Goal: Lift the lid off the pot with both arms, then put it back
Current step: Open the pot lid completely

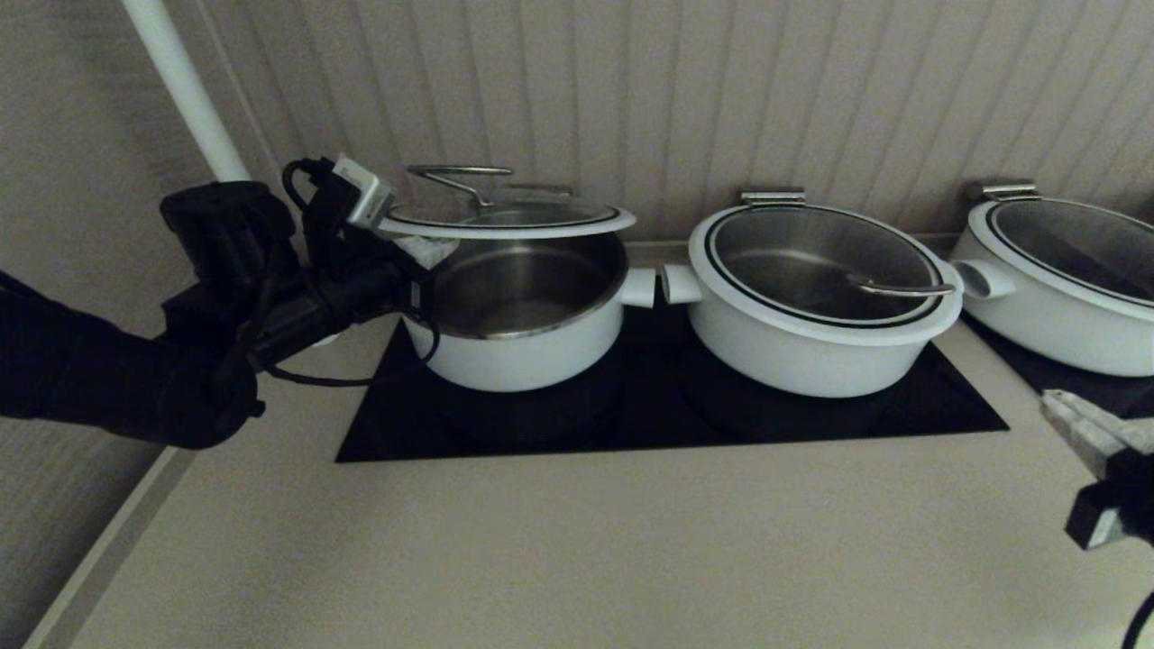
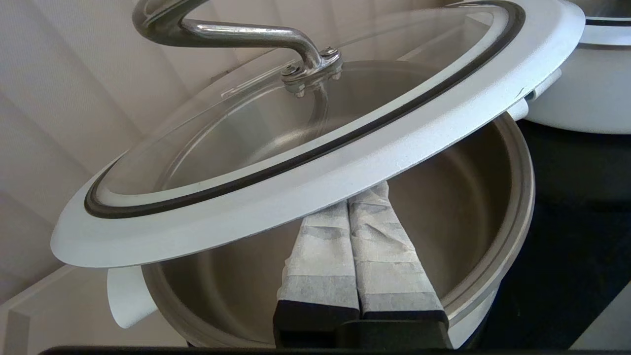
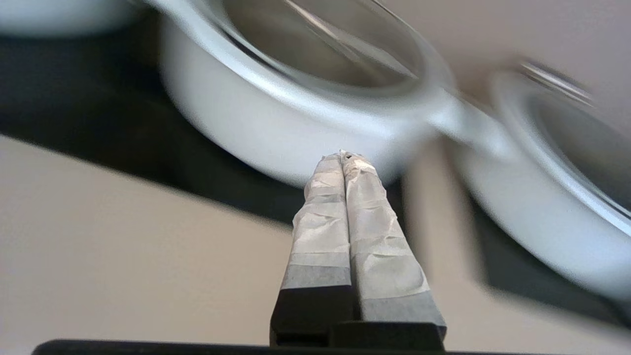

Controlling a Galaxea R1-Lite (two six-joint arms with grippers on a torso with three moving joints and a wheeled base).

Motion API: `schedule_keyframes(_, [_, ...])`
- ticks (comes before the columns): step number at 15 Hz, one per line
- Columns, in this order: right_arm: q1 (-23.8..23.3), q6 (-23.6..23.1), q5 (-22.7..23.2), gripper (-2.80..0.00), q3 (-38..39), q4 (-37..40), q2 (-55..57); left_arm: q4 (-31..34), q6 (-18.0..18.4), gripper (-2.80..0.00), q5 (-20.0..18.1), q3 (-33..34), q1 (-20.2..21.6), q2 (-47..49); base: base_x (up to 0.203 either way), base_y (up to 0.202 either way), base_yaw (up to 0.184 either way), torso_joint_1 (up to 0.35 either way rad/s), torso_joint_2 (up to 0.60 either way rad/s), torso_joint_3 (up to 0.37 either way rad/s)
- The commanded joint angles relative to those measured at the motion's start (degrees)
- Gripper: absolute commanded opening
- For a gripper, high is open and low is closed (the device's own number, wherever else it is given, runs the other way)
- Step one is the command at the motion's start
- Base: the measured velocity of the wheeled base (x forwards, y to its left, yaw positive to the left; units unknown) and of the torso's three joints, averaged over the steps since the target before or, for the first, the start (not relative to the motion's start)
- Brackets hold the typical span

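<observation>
The left tool, its fingers pressed together, reaches under the rim of the lid and props it from below, tilted above the open pot. The right tool, also closed and empty, hovers well apart over the tabletop.

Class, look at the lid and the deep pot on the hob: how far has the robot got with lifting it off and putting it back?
Done: one side of the lid is raised off the pot, whose steel inside shows. In hand: the left gripper, fingers pressed together, props the lid's rim from beneath; the right gripper, also shut, is low over the counter, away from the lid. Left: setting the lid back on the pot.
</observation>
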Motion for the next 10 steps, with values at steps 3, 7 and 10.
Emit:
schedule_keyframes(3, [-5.40,-2.59,-3.60,-2.80,2.30,18.55,-16.89,-0.33,0.08,-2.80,-0.10,-0.19,-0.02,0.34,0.000,0.000,0.000,0.000,0.00,0.000])
schedule_keyframes(7, [-5.63,-1.81,-0.91,-2.80,2.42,42.65,-36.96,-0.33,0.08,-2.80,-0.10,-0.19,-0.02,0.33,0.000,0.000,0.000,0.000,0.00,0.000])
schedule_keyframes(10, [-5.36,0.75,7.14,-2.80,1.43,61.57,-52.61,-0.33,0.08,-2.80,-0.10,-0.19,-0.02,0.19,0.000,0.000,0.000,0.000,0.00,0.000])
